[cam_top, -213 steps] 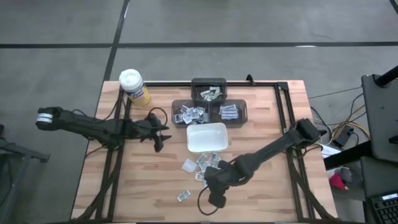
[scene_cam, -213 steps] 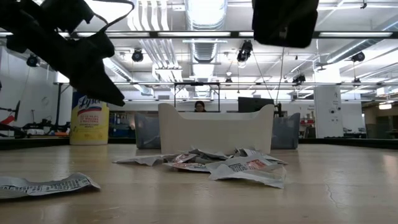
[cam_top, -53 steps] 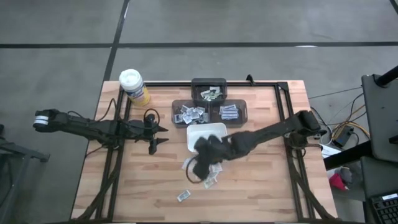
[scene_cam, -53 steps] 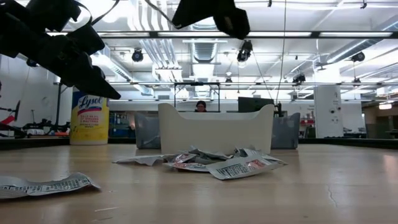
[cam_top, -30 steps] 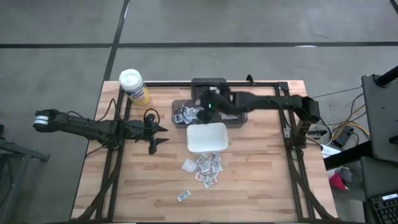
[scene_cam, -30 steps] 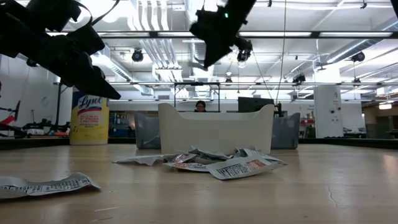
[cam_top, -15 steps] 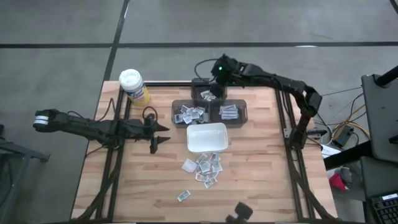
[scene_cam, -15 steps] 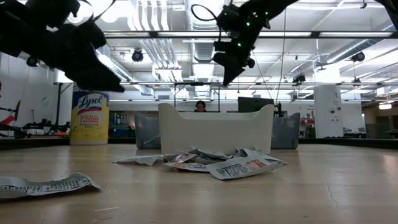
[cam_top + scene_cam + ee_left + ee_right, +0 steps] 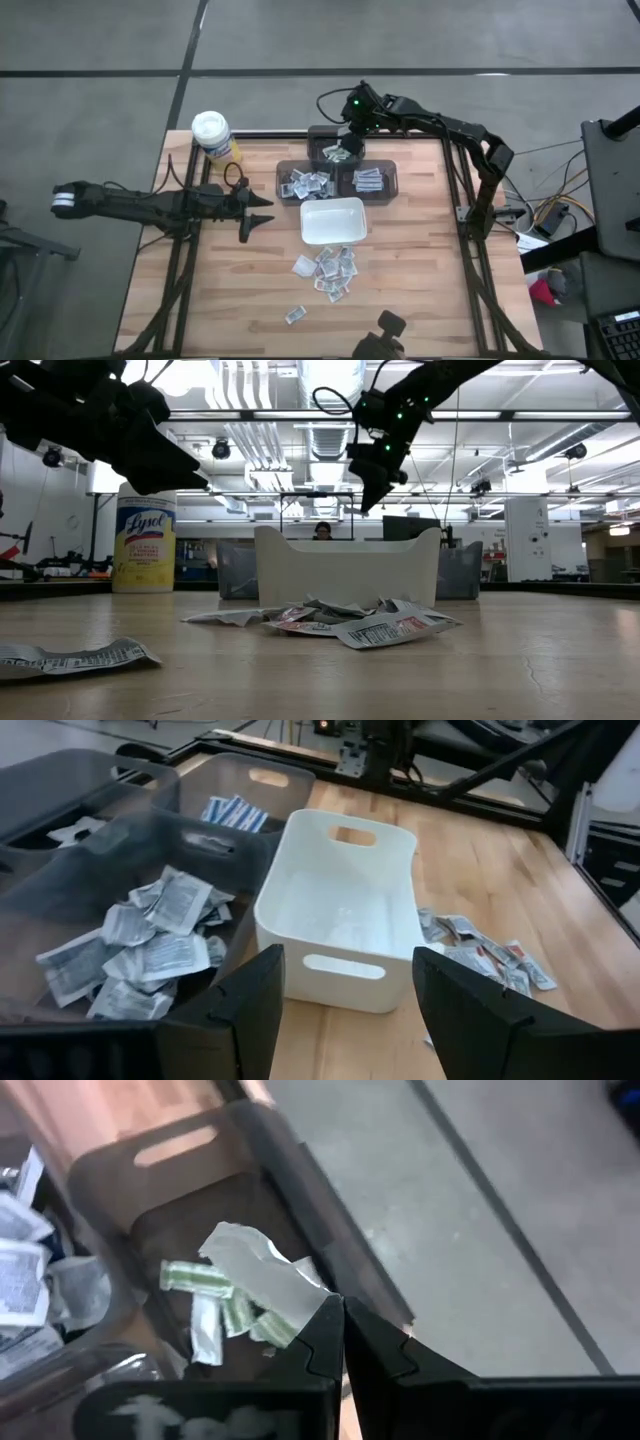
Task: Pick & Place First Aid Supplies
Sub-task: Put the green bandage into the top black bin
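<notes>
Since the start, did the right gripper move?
Yes. The right gripper went from the near side of the white dish, by the loose packets, to the far bin.

The yellow canister (image 9: 146, 553) carries the brand name "Lysol".

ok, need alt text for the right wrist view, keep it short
The right end effector, shut on a pale packet, hangs over a dark see-through bin holding a few green-printed packets. Grey floor shows beyond the bin.
</notes>
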`<state>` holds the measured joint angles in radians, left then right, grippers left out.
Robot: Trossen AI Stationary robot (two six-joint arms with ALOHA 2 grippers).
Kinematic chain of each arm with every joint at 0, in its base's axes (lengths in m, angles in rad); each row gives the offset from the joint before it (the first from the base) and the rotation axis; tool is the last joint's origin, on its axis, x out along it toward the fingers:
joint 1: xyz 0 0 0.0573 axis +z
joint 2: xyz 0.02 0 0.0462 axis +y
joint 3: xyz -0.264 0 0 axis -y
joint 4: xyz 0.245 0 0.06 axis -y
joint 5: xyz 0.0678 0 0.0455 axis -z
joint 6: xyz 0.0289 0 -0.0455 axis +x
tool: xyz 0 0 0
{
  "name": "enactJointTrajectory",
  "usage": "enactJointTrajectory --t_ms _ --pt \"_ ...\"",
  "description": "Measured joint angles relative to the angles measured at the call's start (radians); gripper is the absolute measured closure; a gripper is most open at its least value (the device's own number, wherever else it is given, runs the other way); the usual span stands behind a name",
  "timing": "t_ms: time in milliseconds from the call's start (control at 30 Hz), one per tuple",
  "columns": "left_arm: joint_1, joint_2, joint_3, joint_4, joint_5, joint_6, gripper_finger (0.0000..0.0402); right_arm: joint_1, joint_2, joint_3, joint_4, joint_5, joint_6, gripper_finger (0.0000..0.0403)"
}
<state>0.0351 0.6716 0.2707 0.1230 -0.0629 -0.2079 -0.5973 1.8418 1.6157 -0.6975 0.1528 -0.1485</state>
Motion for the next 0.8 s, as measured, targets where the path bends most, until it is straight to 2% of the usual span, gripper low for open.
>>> enactJointTrajectory --t_ms 200,500,800 --pt "0.014 -0.044 -0.018 -0.013 0.000 -0.012 0.0186 -0.014 0.039 0.000 0.022 -0.024 -0.009 0.0395" --pt "0.024 -0.155 -0.086 -0.026 0.000 -0.069 0.0186 -0.035 0.102 0.001 0.048 -0.177 0.042 0.0395" --pt "0.024 -0.269 -0.130 -0.020 0.000 -0.075 0.0186 -0.042 0.172 0.001 0.058 -0.205 0.073 0.0395"
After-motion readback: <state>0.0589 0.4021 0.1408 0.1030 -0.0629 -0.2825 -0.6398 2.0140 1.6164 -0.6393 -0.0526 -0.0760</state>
